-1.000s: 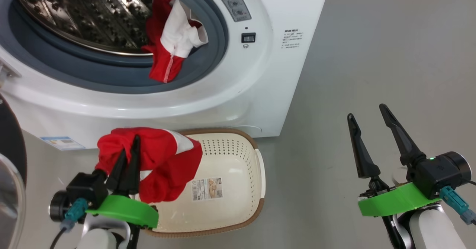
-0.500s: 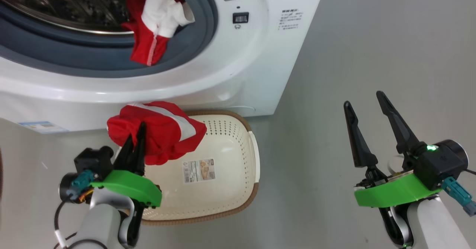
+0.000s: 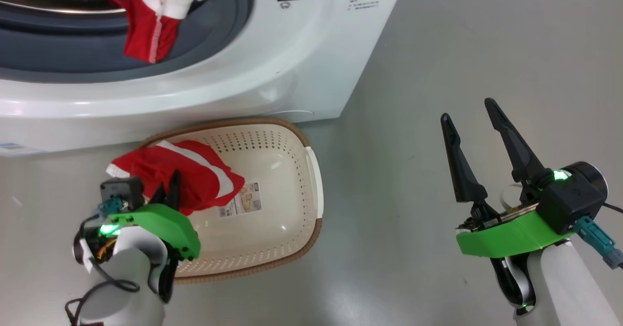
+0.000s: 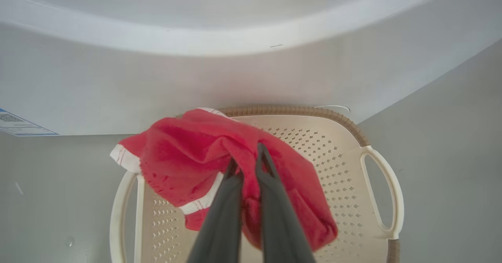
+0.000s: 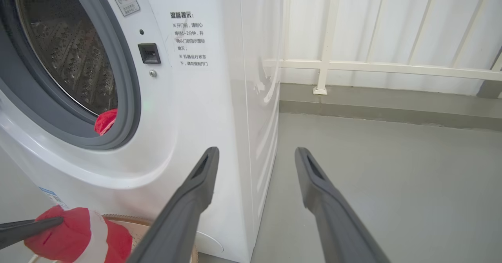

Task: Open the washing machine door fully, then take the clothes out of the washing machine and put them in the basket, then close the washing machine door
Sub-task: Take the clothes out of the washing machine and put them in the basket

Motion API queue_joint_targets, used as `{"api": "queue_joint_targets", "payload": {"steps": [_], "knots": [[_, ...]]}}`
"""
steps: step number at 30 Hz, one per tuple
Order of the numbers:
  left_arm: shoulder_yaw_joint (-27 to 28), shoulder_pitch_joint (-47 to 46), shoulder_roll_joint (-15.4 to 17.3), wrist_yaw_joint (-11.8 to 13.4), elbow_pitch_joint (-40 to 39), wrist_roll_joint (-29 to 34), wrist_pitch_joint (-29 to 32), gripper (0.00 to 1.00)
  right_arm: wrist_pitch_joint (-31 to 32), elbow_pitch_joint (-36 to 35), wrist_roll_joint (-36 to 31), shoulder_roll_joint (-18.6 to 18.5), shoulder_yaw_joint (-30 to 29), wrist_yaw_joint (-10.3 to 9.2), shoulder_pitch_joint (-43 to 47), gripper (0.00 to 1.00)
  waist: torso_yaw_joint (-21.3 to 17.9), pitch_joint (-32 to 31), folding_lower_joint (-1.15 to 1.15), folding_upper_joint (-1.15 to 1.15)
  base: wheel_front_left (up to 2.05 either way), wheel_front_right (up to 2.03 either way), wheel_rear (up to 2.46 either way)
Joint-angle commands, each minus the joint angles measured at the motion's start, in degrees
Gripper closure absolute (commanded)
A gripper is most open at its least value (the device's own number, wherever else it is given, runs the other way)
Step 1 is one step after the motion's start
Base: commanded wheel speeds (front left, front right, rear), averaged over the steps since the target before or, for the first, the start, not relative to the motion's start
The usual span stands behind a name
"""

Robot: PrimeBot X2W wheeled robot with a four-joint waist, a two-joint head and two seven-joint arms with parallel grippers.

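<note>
Over the left rim of the basket point(image 3: 280, 168), a red garment point(image 3: 197, 172) is pinched by the left gripper point(image 3: 170, 190); right of the basket, over bare floor point(image 3: 399, 180), the right gripper point(image 3: 467, 109) is spread.

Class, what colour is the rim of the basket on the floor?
Brown, woven-looking; the rim of the basket shows best in the head view.

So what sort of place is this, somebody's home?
Probably a laundry corner, perhaps a balcony or utility room: a white front-loading washing machine, a cream basket on the grey floor before it, and a white railing beyond.
</note>
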Motion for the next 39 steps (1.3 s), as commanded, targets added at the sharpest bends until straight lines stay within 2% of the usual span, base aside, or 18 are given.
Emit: {"api": "queue_joint_targets", "payload": {"steps": [1, 8, 12, 20, 27, 28, 29, 31, 32, 33, 34, 39], "knots": [[1.4, -0.7, 1.8, 0.2, -0.1, -0.2, 0.0, 1.0, -0.4, -1.5, 0.4, 0.0, 1.4, 0.28, -0.6, 0.0, -1.1, 1.2, 0.0, 0.0, 0.0, 0.0, 0.0], [2.0, -6.1, 3.1, 1.7, 9.6, -1.3, 2.8, 1.0, -0.4, -1.2, 0.9, 0.0, 1.9, 0.28, -2.1, 0.0, -2.9, 4.1, 0.0, 0.0, 0.0, 0.0, 0.0], [2.1, -7.6, 3.5, 1.3, 12.5, -2.0, 4.4, 1.0, -0.4, -1.1, 1.3, 0.0, 2.1, 0.28, -2.5, 0.0, -3.5, 5.4, 0.0, 0.0, 0.0, 0.0, 0.0], [1.8, -9.4, 4.5, 0.9, 14.8, -2.8, 7.5, 1.0, -0.4, -1.1, 1.8, 0.0, 3.1, 0.28, -3.6, 0.0, -4.6, 7.5, 0.0, 0.0, 0.0, 0.0, 0.0], [1.2, -10.5, 4.9, 1.3, 15.4, -2.9, 7.9, 1.0, -0.4, -0.7, 1.7, 0.0, 3.5, 0.28, -4.4, 0.0, -5.1, 8.4, 0.0, 0.0, 0.0, 0.0, 0.0], [1.0, -10.5, 4.9, 1.1, 15.5, -2.8, 8.0, 0.98, -0.4, -0.6, 1.7, 0.0, 3.5, 0.28, -4.4, 0.0, -5.1, 8.4, 0.0, 0.0, 0.0, 0.0, 0.0], [0.8, -10.5, 4.8, 1.0, 15.5, -2.8, 8.1, 0.75, -0.4, -0.4, 1.6, 0.0, 3.4, 0.28, -4.4, 0.0, -5.0, 8.3, 0.0, 0.0, 0.0, 0.0, 0.0], [0.6, -10.6, 4.6, 0.9, 15.6, -2.9, 8.1, 0.37, -0.4, -0.2, 1.5, 0.0, 3.2, 0.28, -4.4, 0.0, -4.9, 8.0, 0.0, 0.0, 0.0, 0.0, 0.0], [0.5, -10.6, 4.5, 0.9, 15.6, -2.9, 7.8, 0.06, -0.4, -0.1, 1.5, 0.0, 3.1, 0.28, -4.4, 0.0, -4.8, 7.8, 0.0, 0.0, 0.0, 0.0, 0.0], [0.5, -10.6, 4.5, 0.9, 15.6, -2.9, 7.8, 0.06, -0.4, -0.1, 1.5, 0.0, 3.1, 0.28, -4.4, 0.0, -4.8, 7.8, 0.0, 0.0, 0.0, 0.0, 0.0], [0.4, -10.7, 4.4, 0.8, 15.6, -2.9, 7.4, 0.0, -0.4, 0.0, 1.4, 0.0, 3.0, 0.28, -4.4, 0.0, -4.6, 7.6, 0.0, 0.0, 0.0, 0.0, 0.0], [0.2, -10.8, 3.8, 0.5, 15.7, -3.3, 4.7, 0.0, -0.4, 0.3, 1.1, 0.0, 2.2, 0.28, -4.6, 0.0, -3.5, 6.3, 0.0, 0.0, 0.0, 0.0, 0.0]]}}
